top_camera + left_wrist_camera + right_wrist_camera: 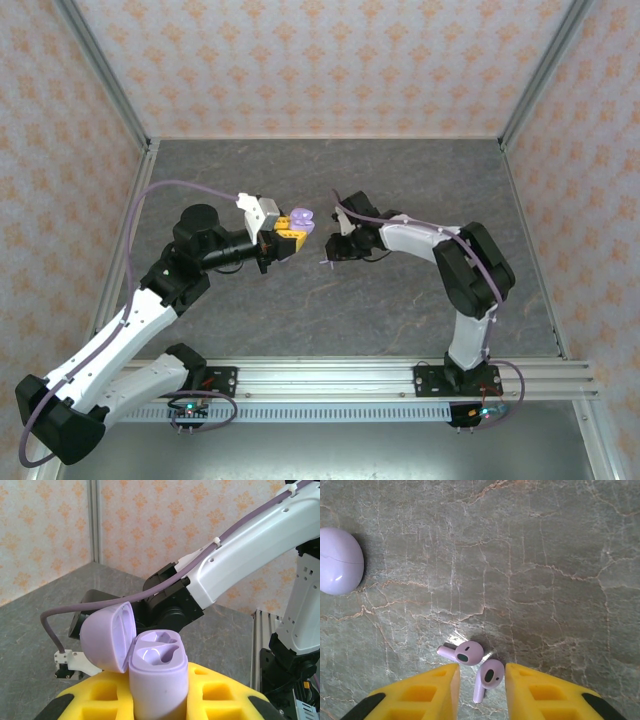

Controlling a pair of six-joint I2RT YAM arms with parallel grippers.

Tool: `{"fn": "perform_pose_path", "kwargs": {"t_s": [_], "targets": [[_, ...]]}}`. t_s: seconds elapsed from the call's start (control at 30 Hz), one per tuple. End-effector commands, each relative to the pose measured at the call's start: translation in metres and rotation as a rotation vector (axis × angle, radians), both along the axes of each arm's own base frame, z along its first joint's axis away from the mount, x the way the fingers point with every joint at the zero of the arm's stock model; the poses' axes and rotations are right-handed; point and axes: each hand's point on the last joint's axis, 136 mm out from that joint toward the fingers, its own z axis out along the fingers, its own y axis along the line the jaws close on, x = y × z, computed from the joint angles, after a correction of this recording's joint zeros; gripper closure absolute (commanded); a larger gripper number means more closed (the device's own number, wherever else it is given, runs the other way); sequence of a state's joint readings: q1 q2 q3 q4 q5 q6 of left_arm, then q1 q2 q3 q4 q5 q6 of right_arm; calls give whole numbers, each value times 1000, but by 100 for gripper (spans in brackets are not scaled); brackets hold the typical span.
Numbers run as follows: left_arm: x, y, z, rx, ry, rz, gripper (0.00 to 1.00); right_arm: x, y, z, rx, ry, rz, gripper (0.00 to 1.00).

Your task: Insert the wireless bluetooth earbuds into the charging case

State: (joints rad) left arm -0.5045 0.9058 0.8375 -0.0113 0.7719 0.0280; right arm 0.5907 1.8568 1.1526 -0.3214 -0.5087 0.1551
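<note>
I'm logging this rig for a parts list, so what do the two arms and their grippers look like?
The left arm and right arm have white shell links between black joint housings, with a purple cable tied along each. The left gripper and right gripper have yellow fingers with square recessed pockets and black patches at the outer edge. Black bases sit on an aluminium rail.

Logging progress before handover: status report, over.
Left tool shut on lilac case, lid open. Right tool open above two lilac earbuds lying on table. Nothing in the way.
</note>
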Motion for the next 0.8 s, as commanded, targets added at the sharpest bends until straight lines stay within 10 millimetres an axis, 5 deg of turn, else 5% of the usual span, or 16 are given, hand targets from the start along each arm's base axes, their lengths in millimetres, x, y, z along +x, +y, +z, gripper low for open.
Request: {"fn": "perform_pose_path", "kwargs": {"t_s": [0.0,0.5,0.77], "targets": [[-3,-1,13,-7,-38,0,92,3,7,1,9,3,6,72],[-3,0,12,-4,-36,3,92,-4,-1,-20,-64,55,15,78],[-2,1,11,-2,-33,7,92,-5,0,-4,-35,18,17,73]]}}
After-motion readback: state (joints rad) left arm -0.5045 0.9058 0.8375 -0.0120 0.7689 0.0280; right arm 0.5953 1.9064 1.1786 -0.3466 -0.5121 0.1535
